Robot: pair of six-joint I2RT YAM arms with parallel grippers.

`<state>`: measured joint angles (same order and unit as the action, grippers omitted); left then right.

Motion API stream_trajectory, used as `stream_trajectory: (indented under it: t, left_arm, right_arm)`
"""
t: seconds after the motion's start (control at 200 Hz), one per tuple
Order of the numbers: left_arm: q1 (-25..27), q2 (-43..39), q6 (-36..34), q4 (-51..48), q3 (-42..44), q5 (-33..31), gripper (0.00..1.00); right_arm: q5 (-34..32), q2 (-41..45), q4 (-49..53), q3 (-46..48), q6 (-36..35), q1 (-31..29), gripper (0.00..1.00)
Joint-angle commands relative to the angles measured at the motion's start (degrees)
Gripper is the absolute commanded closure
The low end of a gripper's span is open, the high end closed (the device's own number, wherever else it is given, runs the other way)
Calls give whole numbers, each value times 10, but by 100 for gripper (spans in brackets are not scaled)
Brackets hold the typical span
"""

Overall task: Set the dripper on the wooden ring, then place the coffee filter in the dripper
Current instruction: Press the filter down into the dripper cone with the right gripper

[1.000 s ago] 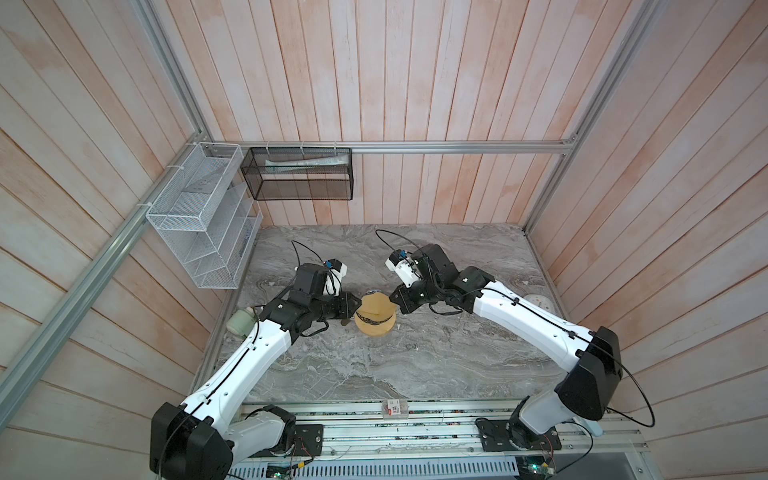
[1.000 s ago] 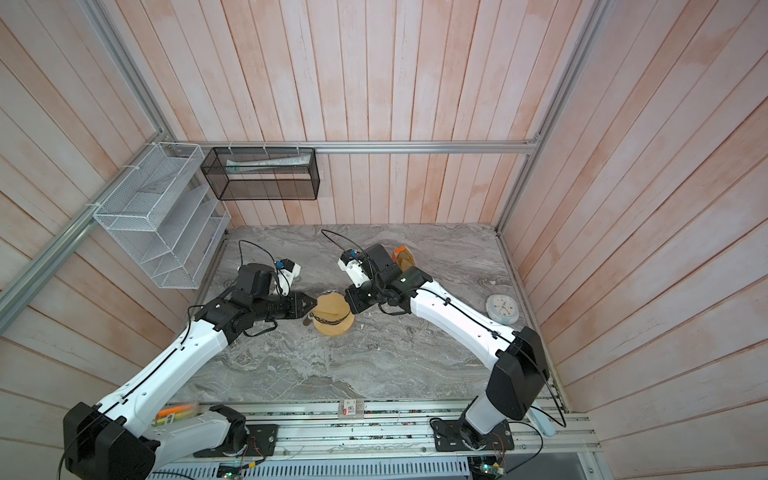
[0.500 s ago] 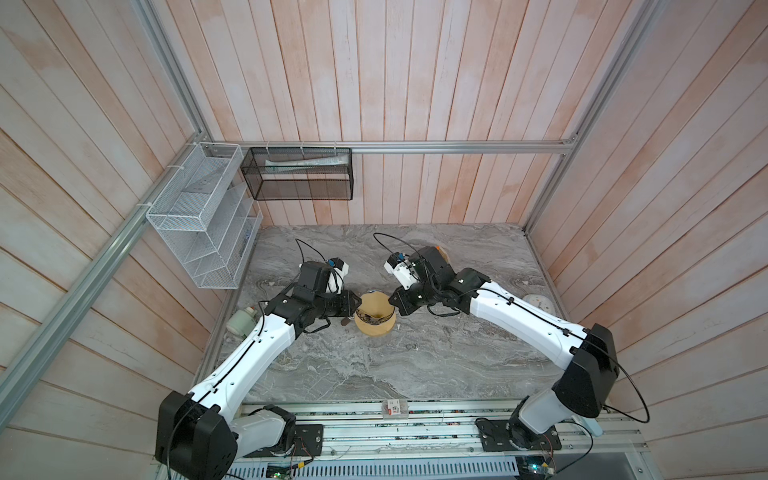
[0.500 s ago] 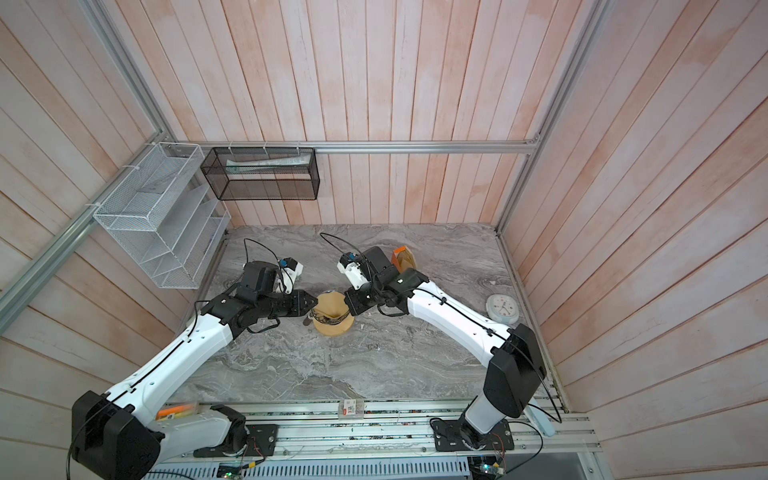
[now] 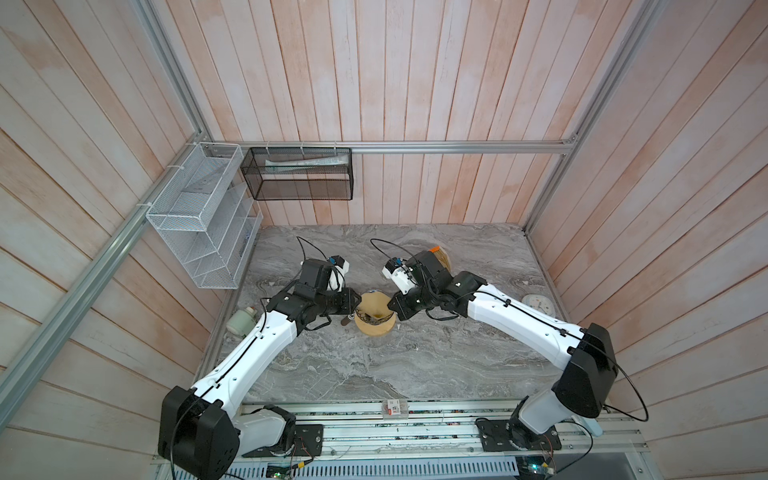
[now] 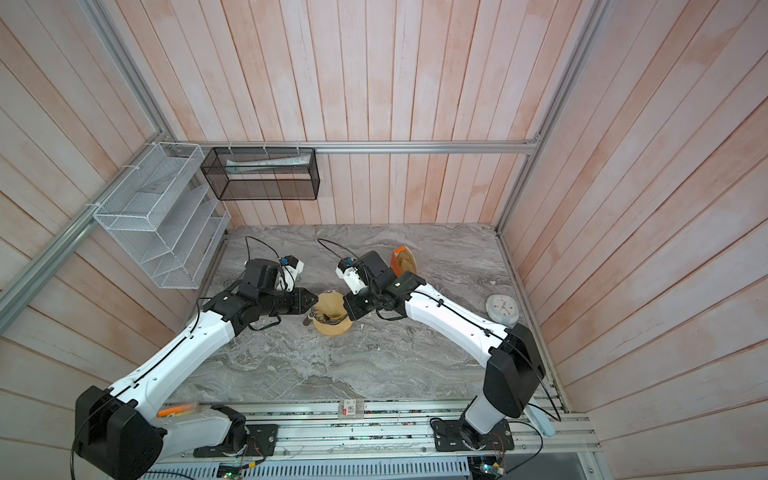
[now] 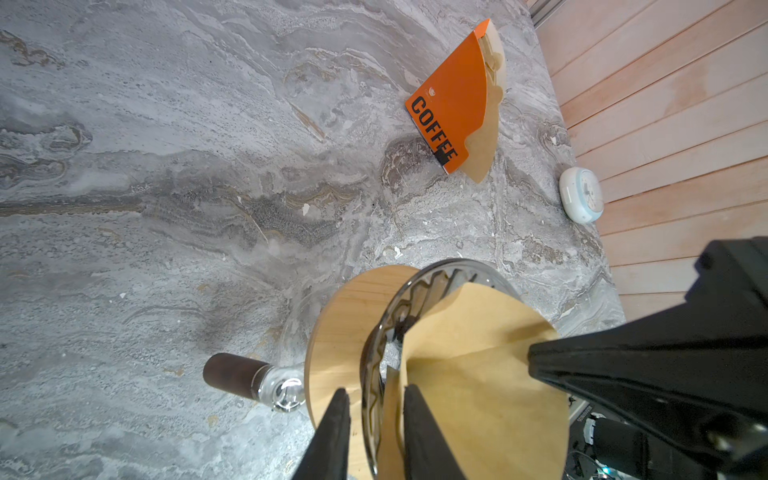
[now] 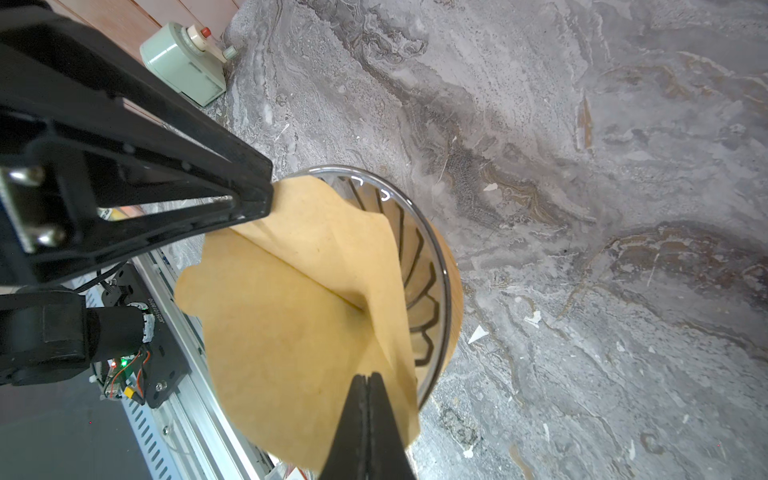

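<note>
The coffee filter (image 8: 291, 332), a light-tan paper cone, stands tilted in the mouth of the dripper (image 8: 424, 270), part of it rising above the rim. In both top views the filter (image 5: 372, 303) (image 6: 330, 305) sits mid-table between my two grippers. My right gripper (image 8: 365, 378) is shut on the filter's near edge. My left gripper (image 7: 376, 390) straddles the opposite side. One finger is outside the dripper (image 7: 399, 299), the other inside the filter (image 7: 478, 374), closed on rim and paper. The dripper rests on a wooden ring (image 7: 340, 324).
A glass vessel's brown handle (image 7: 232, 374) sticks out under the ring. An orange COFFEE box (image 7: 449, 112) with more filters lies behind. A round white timer (image 5: 538, 303) sits by the right wall and a pale green device (image 5: 239, 322) by the left wall. Wire racks (image 5: 203, 216) hang on the walls.
Both wrists have shifted only slightly. The filter stays in the dripper's mouth, and neither grip has changed.
</note>
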<state>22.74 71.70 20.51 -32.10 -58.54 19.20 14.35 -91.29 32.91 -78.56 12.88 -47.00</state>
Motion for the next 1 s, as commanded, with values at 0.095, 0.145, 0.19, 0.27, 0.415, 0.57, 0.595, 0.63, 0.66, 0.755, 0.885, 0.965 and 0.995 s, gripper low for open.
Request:
stream_trajectory:
  t: [0.095, 0.145, 0.19, 0.27, 0.415, 0.57, 0.595, 0.63, 0.66, 0.755, 0.885, 0.965, 0.995]
  left_arm:
    - [1, -19, -5, 23, 18, 3, 74]
    - [1, -20, -4, 25, 22, 5, 74]
    - [1, -20, -4, 26, 24, 6, 74]
    - [1, -20, -2, 30, 30, 10, 74]
    - [1, -16, -1, 33, 35, 14, 74]
    - [1, -12, -1, 38, 40, 17, 74]
    - [1, -11, -1, 38, 40, 18, 74]
    - [1, -11, 0, 39, 41, 17, 74]
    - [1, -11, -1, 40, 41, 18, 74]
    - [1, -11, 0, 42, 43, 19, 74]
    - [1, -9, -1, 42, 43, 20, 74]
    - [1, -9, -1, 41, 44, 19, 74]
    - [1, -9, -2, 41, 44, 19, 74]
  right_arm:
    - [-8, -8, -14, 11, 10, -6, 100]
    - [-7, -10, -14, 10, 11, -7, 100]
    - [-9, -11, -14, 10, 10, -8, 100]
    - [-10, -13, -15, 10, 10, -7, 100]
    - [-10, -16, -14, 7, 9, -9, 100]
    - [-10, -19, -12, 3, 8, -9, 100]
    - [-11, -19, -12, 3, 8, -8, 100]
    - [-11, -20, -12, 1, 8, -9, 100]
    - [-11, -20, -12, 1, 8, -9, 100]
    - [-13, -21, -11, 0, 8, -9, 100]
    - [-14, -26, -8, -3, 7, -8, 100]
    - [-16, -29, -5, -7, 6, -9, 100]
    - [-16, -29, -5, -8, 6, -10, 100]
